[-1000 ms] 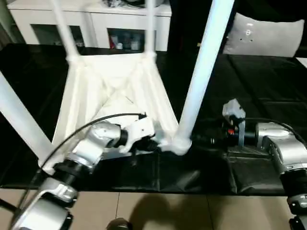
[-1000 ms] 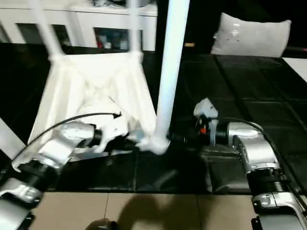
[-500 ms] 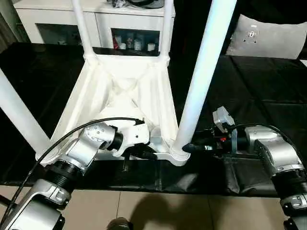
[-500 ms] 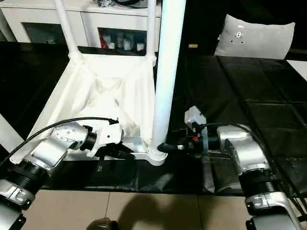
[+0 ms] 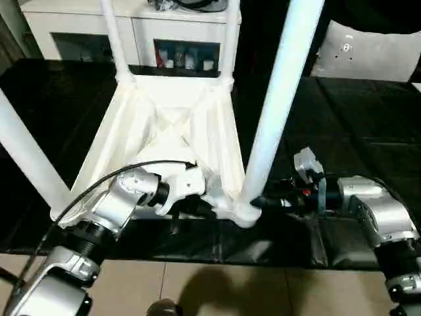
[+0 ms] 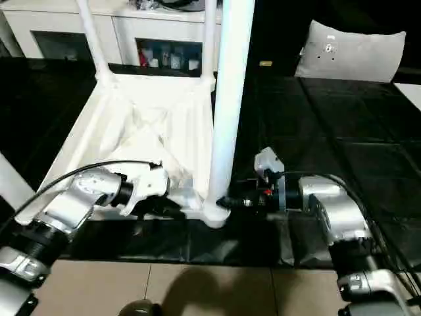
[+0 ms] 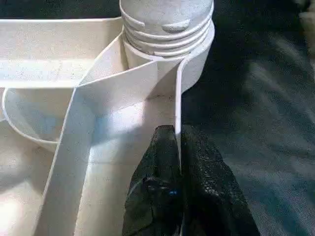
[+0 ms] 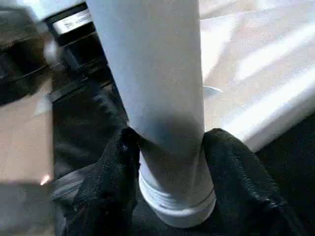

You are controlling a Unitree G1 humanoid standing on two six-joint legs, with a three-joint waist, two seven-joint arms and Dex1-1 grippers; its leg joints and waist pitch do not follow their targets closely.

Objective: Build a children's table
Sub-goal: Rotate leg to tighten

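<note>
Two grippers now bear on the same near corner of the table (image 5: 164, 125), which lies upside down on the black work table (image 5: 368, 118) with its legs pointing up. A second ago the right gripper (image 8: 170, 147) stood clear of the near right leg (image 5: 276, 99), fingers apart; now they are pressed against either side of the leg just above its ringed foot — a pinch, as the right wrist view shows. The left gripper (image 7: 177, 147) has not changed: its fingers are clamped on the thin rim wall beside the corner socket (image 7: 170, 29). By my reading, the top is braced and the leg is at last in hand, so seating or twisting it home can begin — the other three legs already stand in their sockets.
</note>
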